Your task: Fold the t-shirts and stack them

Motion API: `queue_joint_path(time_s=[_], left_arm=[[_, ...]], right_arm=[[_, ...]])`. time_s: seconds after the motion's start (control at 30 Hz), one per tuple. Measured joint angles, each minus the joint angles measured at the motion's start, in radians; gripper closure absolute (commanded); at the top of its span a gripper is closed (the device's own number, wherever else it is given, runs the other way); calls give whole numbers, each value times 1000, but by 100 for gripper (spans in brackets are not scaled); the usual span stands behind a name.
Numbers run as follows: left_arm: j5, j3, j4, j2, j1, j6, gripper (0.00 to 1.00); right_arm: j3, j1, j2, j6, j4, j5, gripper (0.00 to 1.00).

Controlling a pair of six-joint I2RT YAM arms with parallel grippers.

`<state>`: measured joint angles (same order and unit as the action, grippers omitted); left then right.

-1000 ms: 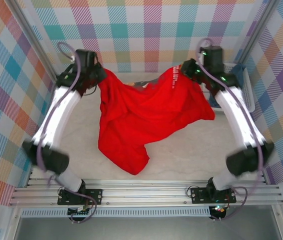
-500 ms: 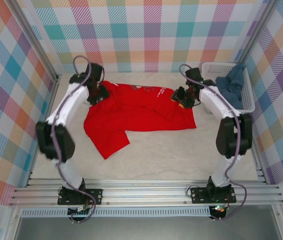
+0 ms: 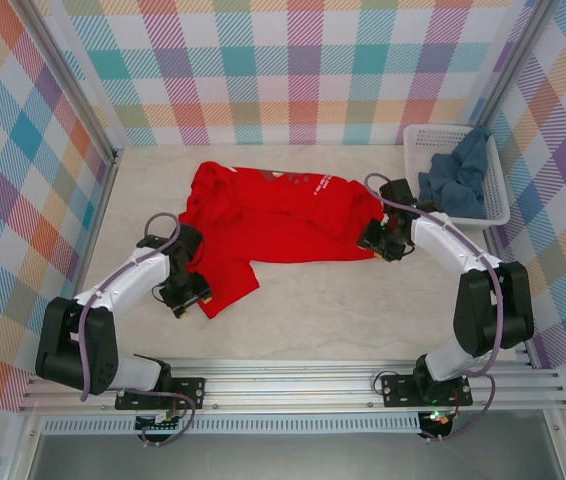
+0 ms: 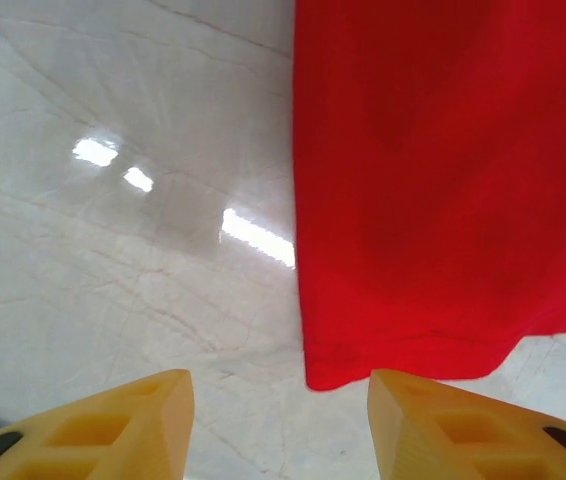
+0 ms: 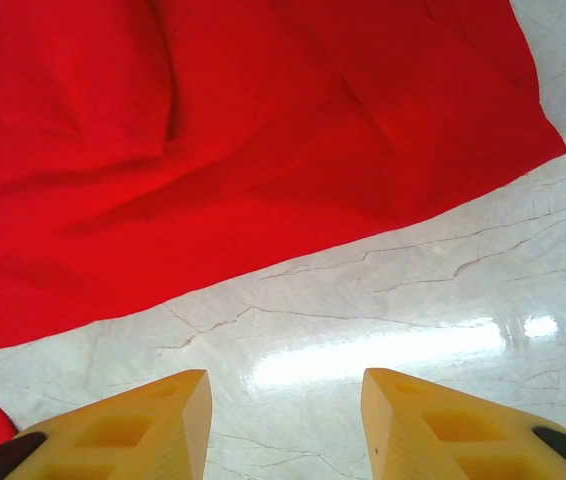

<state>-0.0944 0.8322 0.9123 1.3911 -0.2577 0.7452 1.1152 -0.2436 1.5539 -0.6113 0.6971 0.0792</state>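
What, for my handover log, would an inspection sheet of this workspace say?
Surface: pale marbled table, glossy with light reflections.
Job's things: red t-shirt spread on the table, unfolded; blue-grey t-shirt bunched in the white basket at far right.
Clutter: nothing seen.
End effectors: left end effector open, empty, at the red shirt's near-left corner; right end effector open, empty, by its near-right hem.
Cables: purple cables loop along both arms.
Surroundings: checked fabric walls, aluminium frame.

red t-shirt (image 3: pixel 283 215): matt soft cloth, creased. table (image 3: pixel 343 300): glossy smooth marble-look top, glare streaks. basket (image 3: pixel 501 190): white plastic lattice.
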Motion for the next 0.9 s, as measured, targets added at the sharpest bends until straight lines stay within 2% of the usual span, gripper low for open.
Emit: queue_joint_path(time_s=[0.07,0.27,0.37,0.53,0.7,0.87,0.9], left_arm=[[-13,-23,-46,19,0,3,58],[-34,-50,-151,101,1,2,92],[-9,-46,-158,106,1,-6,100],[63,15,-90,47,1,-27,100],[125,121,45,-64,-2,-41,100],[176,190,185,-105,-3,-58,100],[187,185,204,-106,-3,-59,89]], right_arm=[[-2,0,-14,0,0,0,58],[-14,0,-35,-1,-5,8,60],[-20,0,-35,-1,-8,9,60],[-21,0,-36,0,-8,9,61],[-21,0,-37,-1,-8,8,63],[-21,0,-37,-1,-7,1,63],[-21,0,-37,-1,-7,-2,63]])
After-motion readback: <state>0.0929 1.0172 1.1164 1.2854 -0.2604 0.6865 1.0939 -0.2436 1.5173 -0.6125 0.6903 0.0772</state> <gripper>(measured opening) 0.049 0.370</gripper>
